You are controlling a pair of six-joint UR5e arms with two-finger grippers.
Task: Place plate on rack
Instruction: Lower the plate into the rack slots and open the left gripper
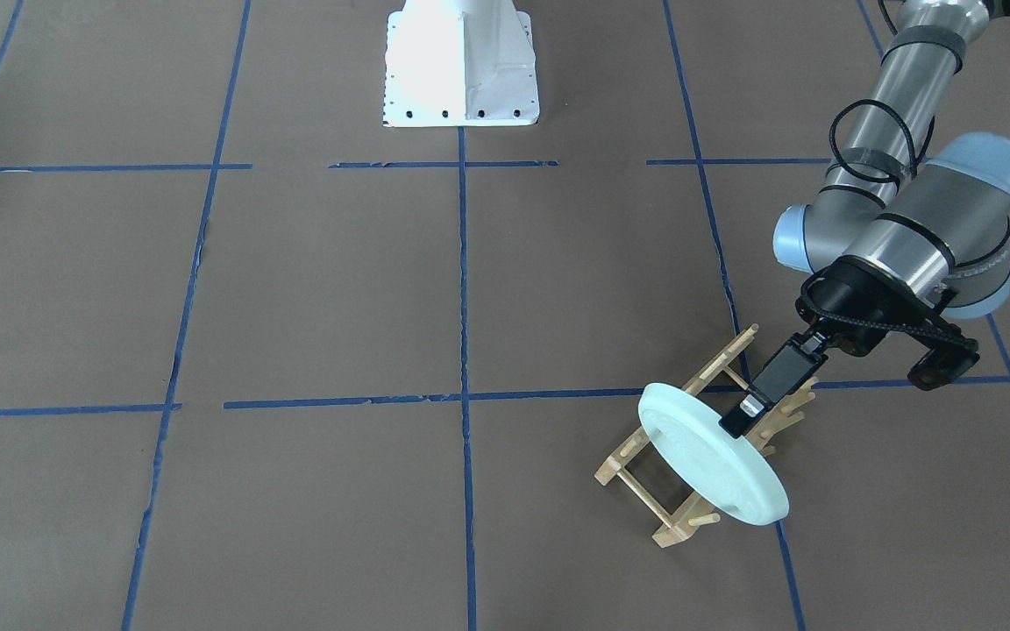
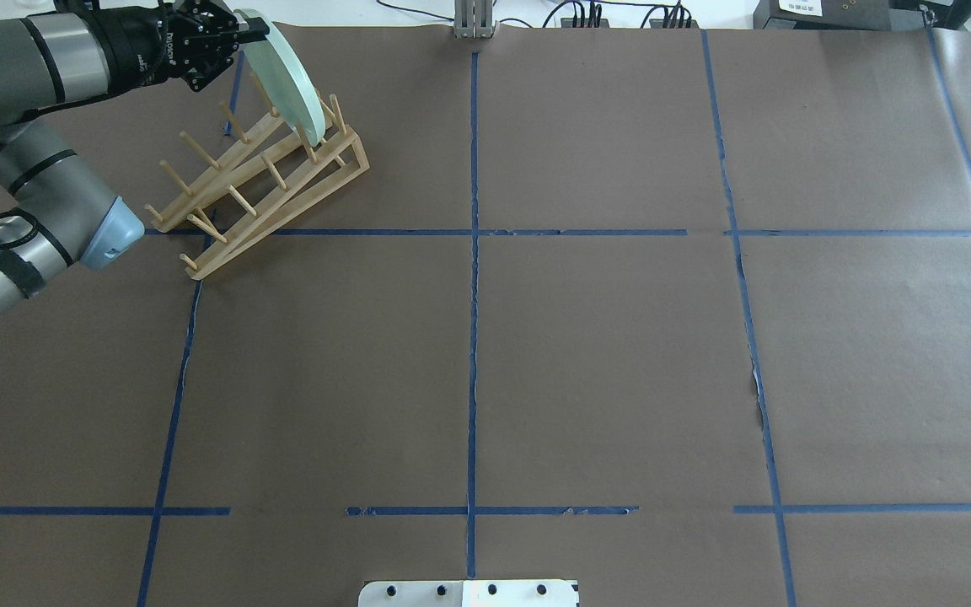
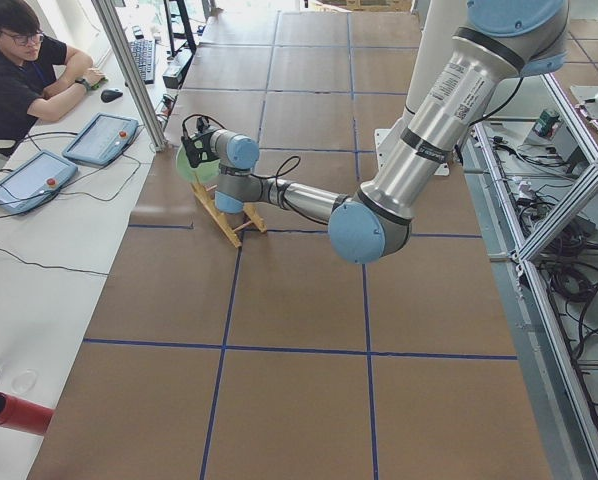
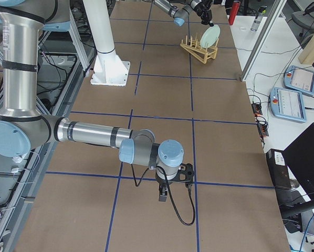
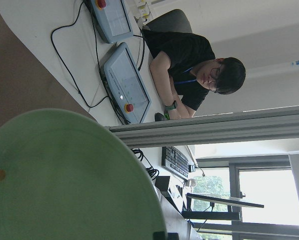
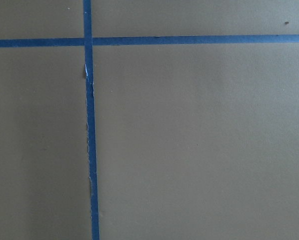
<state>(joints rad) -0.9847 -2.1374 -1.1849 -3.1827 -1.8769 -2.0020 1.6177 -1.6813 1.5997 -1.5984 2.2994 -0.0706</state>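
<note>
The pale mint-green plate [image 1: 705, 460] stands on edge, tilted, between the pegs at one end of the light wooden rack [image 1: 636, 473]. My left gripper [image 1: 737, 422] is shut on the plate's upper rim. From overhead the plate [image 2: 285, 77] sits at the rack's far end [image 2: 262, 181], with the left gripper [image 2: 249, 34] at its top edge. The lower left of the left wrist view is filled by the plate's face [image 5: 64, 180]. My right gripper [image 4: 165, 191] shows only in the exterior right view, low over the table, and I cannot tell if it is open or shut.
The white robot base [image 1: 461, 66] stands mid-table at the robot's side. An operator [image 3: 19, 70] sits at a side desk with teach pendants [image 3: 99, 138] just beyond the rack. Blue tape lines [image 2: 474, 253] cross the brown table.
</note>
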